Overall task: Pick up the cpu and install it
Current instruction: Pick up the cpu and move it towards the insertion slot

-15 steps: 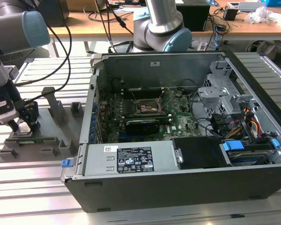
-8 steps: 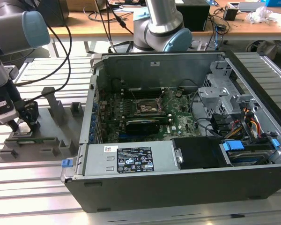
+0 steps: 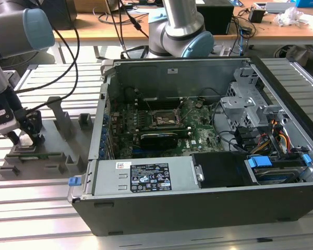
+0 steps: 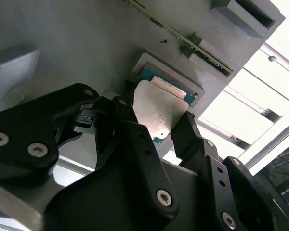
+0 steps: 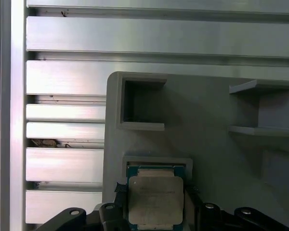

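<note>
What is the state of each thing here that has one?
Silvery-grey square cpu: lying flat in the grey holder recess, not installed.
Black tool: low over the cpu.
Dark computer case: open, insides exposed.
Square metal-framed socket: looks empty.

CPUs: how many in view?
1. The cpu lies in a recess of the grey holder, with the claw straddling it, at the exterior view's left. More could be hidden inside the computer case.
</note>
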Motion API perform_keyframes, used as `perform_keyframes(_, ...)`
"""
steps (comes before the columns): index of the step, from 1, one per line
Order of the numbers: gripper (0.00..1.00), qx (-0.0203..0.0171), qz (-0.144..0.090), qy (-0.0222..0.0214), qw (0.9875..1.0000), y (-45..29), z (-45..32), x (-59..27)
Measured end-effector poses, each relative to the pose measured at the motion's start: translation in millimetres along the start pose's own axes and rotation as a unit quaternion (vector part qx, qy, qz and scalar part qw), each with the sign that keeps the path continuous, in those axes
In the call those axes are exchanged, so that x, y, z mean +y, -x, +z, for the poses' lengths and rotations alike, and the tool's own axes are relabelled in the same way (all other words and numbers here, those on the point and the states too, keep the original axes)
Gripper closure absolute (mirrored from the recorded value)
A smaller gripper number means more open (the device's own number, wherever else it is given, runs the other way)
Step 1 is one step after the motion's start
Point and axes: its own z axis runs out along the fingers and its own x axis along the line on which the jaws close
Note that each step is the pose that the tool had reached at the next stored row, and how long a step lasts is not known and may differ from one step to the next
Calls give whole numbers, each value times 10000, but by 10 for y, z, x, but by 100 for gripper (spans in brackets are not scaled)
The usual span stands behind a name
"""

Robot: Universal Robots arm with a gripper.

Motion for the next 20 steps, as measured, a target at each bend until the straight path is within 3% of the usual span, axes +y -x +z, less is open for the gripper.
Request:
perform_keyframes(12, 45, 0, 0, 0, 10000, 1, -323, -8)
perform_keyframes(20, 45, 0, 0, 0, 10000, 2, -491, -12)
